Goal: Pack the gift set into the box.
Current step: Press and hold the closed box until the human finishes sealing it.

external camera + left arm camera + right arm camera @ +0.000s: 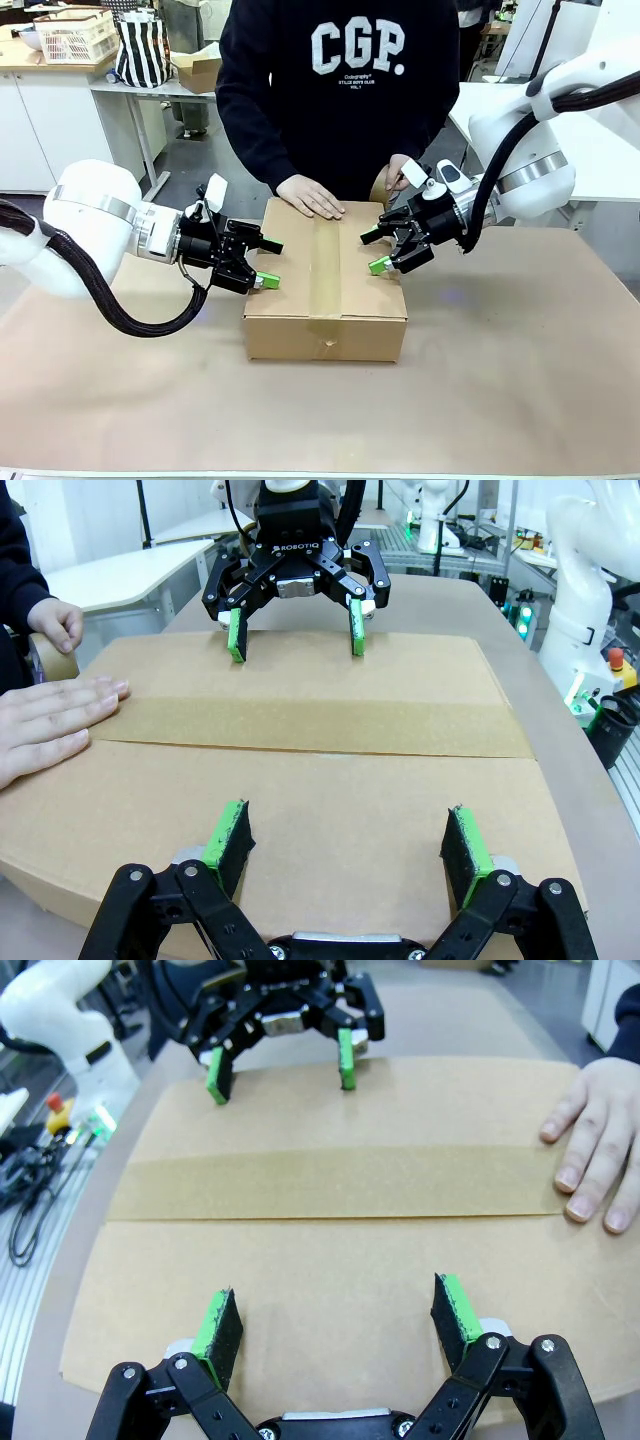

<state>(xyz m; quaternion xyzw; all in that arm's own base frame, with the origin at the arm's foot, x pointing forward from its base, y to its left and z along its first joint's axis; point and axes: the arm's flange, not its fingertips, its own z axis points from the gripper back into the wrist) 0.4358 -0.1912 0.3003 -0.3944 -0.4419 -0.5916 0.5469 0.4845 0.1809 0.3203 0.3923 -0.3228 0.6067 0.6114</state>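
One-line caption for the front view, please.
Both open grippers, left and right, flank the taped box while a person's hand rests on top.

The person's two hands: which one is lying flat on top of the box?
The hand nearer the left gripper lies flat, fingers spread, on the box lid. The other hand is curled behind the box's far edge.

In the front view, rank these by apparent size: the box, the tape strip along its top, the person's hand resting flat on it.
1. The box.
2. The tape strip.
3. The person's hand, as the strip's area is clearly larger.

White arms, black cables, green-padded black jaws.
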